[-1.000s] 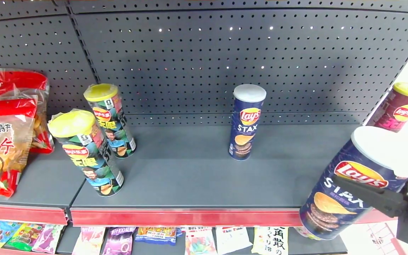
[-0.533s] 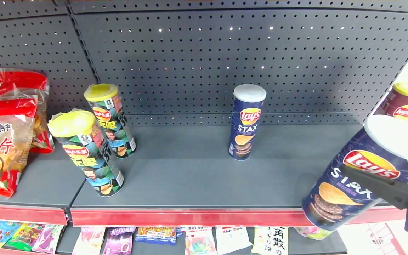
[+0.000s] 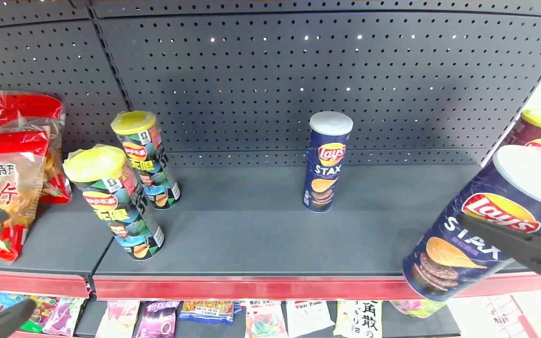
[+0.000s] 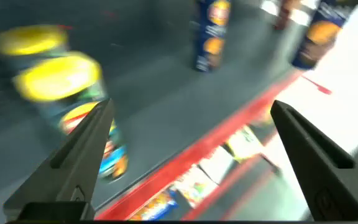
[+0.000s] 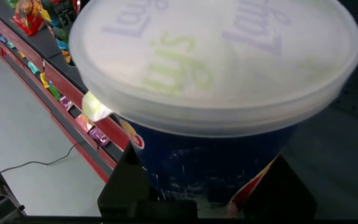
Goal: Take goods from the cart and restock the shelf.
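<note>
The right gripper [image 3: 510,239] has carried its blue chip can [image 3: 444,263] slightly up and toward 3 o'clock, while the left gripper [image 4: 191,109] has come in at 8 o'clock of the head view, fingers spread wide and empty. Clamped around its middle, the can tilts, lid toward 1 o'clock, base over the red front edge of the shelf [image 3: 251,234] at 4 o'clock.

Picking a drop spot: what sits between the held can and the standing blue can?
Nothing; in the head view the shelf is bare between the held can and the standing blue can.
</note>
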Robot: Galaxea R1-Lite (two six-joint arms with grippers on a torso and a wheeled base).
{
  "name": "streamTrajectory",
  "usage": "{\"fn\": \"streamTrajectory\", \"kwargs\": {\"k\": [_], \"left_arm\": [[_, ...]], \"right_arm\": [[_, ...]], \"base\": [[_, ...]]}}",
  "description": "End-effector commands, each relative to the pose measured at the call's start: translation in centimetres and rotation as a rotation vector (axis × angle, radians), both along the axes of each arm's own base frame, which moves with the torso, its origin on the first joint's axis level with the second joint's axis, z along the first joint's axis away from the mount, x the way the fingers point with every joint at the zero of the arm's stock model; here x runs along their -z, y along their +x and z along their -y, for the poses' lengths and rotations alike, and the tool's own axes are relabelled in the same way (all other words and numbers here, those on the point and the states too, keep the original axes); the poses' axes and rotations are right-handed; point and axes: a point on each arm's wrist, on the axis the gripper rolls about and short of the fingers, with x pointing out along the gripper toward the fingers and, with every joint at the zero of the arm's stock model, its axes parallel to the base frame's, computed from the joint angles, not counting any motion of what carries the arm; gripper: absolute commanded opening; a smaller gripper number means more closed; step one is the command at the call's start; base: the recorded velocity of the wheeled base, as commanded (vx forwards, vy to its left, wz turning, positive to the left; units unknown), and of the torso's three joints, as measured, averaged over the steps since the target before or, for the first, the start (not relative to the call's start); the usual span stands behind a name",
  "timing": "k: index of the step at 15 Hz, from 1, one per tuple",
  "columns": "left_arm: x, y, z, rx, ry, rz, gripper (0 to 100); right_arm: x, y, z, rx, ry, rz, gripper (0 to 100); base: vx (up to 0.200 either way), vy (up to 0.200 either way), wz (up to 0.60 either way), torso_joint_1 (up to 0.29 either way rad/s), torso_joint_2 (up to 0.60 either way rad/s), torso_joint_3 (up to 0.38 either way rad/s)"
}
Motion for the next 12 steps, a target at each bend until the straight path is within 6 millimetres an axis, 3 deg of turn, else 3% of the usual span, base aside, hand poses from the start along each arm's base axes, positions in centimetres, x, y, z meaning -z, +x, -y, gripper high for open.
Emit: {"fn": "streamTrajectory", "kwargs": {"k": [1,5,7,8,9,12], "left_arm": [[-0.2,4.4,2.1,0.162,0.037,-0.112,100],[-1.6,8.1,5.2,0.286,0.057,-0.162,100],[-2.2,11.5,7.4,0.294,0.078,-0.181,100],[-2.3,11.7,7.6,0.293,0.078,-0.179,100],[-2.4,14.3,9.4,0.28,0.089,-0.181,100],[-2.2,17.2,13.0,0.306,0.111,-0.192,100]], "right_arm": [[-0.2,0.1,-0.1,-0.001,0.0,0.002,0],[-0.3,0.3,-0.1,0.004,0.001,0.004,0],[-0.5,0.2,0.0,0.022,0.003,0.011,0],[-0.5,0.2,0.0,0.024,0.003,0.011,0],[-0.5,0.3,0.0,0.025,0.004,0.014,0],[-0.5,0.4,0.0,0.028,0.003,0.009,0]], "base": [[0.0,0.0,0.0,0.0,0.0,0.0],[0.0,0.0,0.0,0.0,0.0,0.0],[0.0,0.0,0.0,0.0,0.0,0.0],[0.0,0.0,0.0,0.0,0.0,0.0],[0.0,0.0,0.0,0.0,0.0,0.0],[0.0,0.0,0.0,0.0,0.0,0.0]]}}
